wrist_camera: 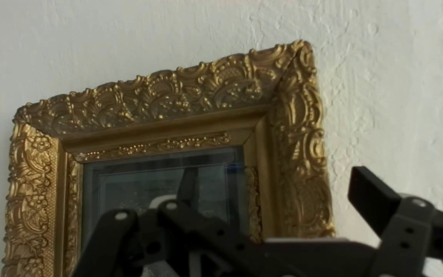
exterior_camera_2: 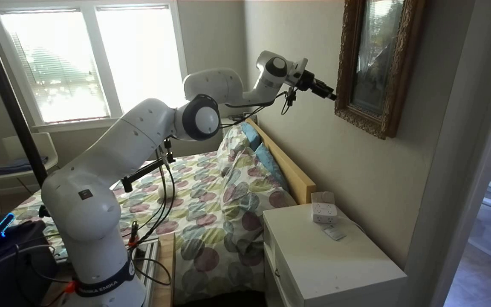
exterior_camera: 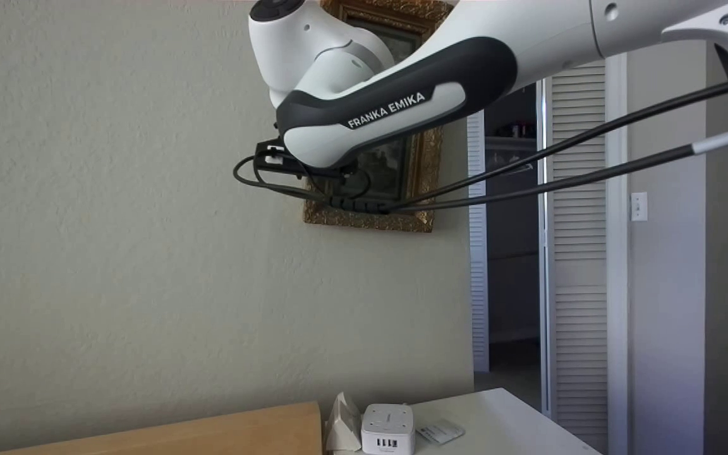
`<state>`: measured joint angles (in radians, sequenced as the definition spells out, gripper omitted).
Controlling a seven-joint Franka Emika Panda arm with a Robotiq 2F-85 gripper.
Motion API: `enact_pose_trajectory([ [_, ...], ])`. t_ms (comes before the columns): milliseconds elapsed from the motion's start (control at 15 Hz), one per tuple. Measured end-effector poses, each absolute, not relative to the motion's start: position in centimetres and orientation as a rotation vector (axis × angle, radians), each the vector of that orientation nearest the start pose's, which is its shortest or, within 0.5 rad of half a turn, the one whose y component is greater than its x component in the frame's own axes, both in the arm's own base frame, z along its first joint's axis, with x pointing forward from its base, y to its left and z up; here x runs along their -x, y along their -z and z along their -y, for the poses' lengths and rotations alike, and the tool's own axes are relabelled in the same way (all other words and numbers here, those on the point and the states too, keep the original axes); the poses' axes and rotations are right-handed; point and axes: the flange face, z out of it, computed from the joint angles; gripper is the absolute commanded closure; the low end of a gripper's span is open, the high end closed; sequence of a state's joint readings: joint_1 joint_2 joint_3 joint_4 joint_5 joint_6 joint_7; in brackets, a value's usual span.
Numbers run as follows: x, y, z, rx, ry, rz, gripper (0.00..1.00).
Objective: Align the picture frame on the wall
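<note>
Wrist view: we've got the tool (wrist_camera: 277, 198) along the bottom, fingers (wrist_camera: 375, 200) spread wide, released. The finger at lower right sits just beside the pic frame (wrist_camera: 302, 165), a strip of wall (wrist_camera: 398, 96) showing btwn; the one at lower center overlaps the glass (wrist_camera: 140, 184) in our line of sight, contact unclear. Pic frame takes up left & center, upper edge climbing to the right, long axis approx. up-down, lower end out of view.

In an exterior view, the arm (exterior_camera_2: 143, 123) reaches from lower left to upper right, tool tip right by the pic frame's left side, near its lower-left corner; touching or not, we can't tell. Pic frame's at upper right, long axis near vert., leaning a bit right toward the top, top end cut off. Lower right: white surface (exterior_camera_2: 335, 264) w/ a power cube (exterior_camera_2: 324, 217).

In an exterior view, the arm blocks much of the pic frame (exterior_camera: 424, 167), upper center, near vert., upper part leaning slightly right, lower edge dipping a touch to the right. Tool's mostly hidden here, so no read on its fingers. Light switch (exterior_camera: 639, 206) on the right.
</note>
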<state>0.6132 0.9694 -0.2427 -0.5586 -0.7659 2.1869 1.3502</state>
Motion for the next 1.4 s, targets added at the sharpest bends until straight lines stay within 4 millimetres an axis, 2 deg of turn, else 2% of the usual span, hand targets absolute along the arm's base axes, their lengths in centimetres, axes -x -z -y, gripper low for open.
enact_pose_trajectory([
  [533,-72.53,-53.70,-38.10,2.566,1.763,-0.822,0.00],
  [1400,-72.85,-53.03,-37.68,2.544,1.814,-0.885,0.00],
])
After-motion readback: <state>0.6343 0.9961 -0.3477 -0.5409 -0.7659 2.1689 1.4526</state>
